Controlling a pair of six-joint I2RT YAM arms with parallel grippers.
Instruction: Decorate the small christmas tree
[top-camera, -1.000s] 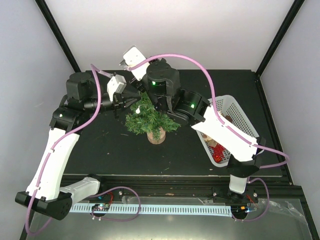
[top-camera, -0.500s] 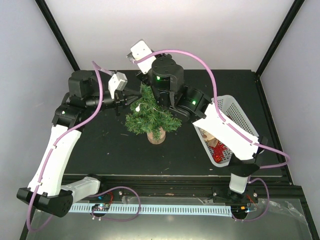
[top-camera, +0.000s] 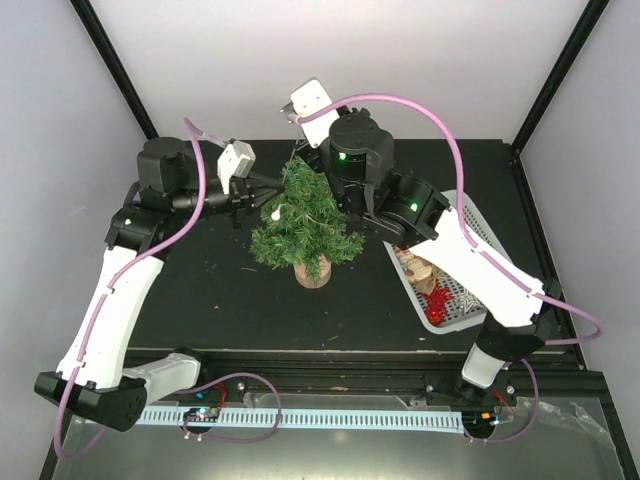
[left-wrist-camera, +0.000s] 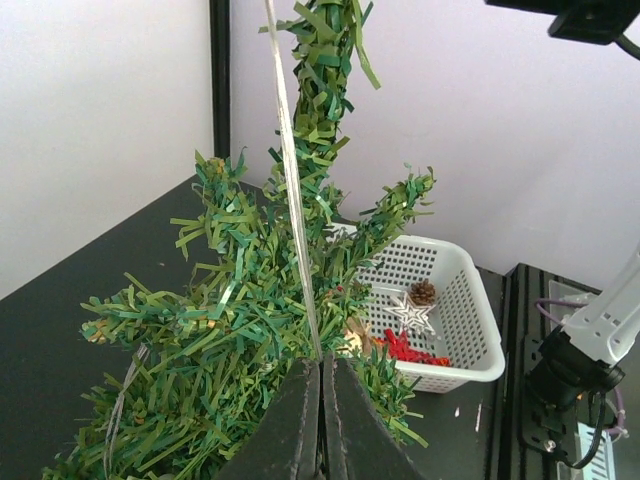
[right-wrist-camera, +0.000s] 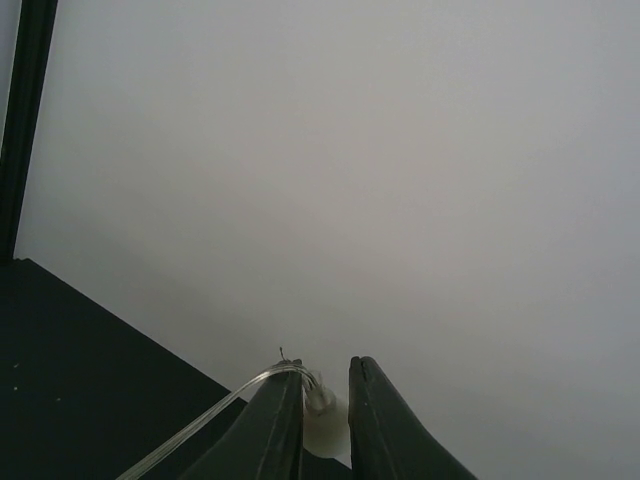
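Where the two arms are bolted at its near edge, the dark counter (top-camera: 200, 290) begins. Near its middle the small christmas tree (top-camera: 305, 225) stands upright on its round light-wood stump (top-camera: 313, 273). To the tree's right, near it, a white mesh basket (top-camera: 470, 225) rests on the counter. The left wrist view shows a red ornament (left-wrist-camera: 405, 348), a white star (left-wrist-camera: 410, 312) and a pine cone (left-wrist-camera: 422, 292) inside it.

The left hand (left-wrist-camera: 321, 368) reaches into the tree's left side at about mid height. Its fingers are pressed together, pinching a thin pale strand (left-wrist-camera: 295, 200). The strand rises from the fingertips along the trunk and runs on past the treetop. A small white light (top-camera: 275, 213) sits among the left branches, just beside that hand.

Farther back, above and behind the treetop, the right hand (right-wrist-camera: 325, 375) hangs near the far edge of the counter, facing the pale back wall (right-wrist-camera: 400, 150). Its fingers stand slightly apart with a white bulb (right-wrist-camera: 322, 420) lodged between them. The bulb appears to touch both fingers, so the hand is pinching it. From that bulb the pale strand arcs over the left finger and drops away toward the lower left of the right wrist view.
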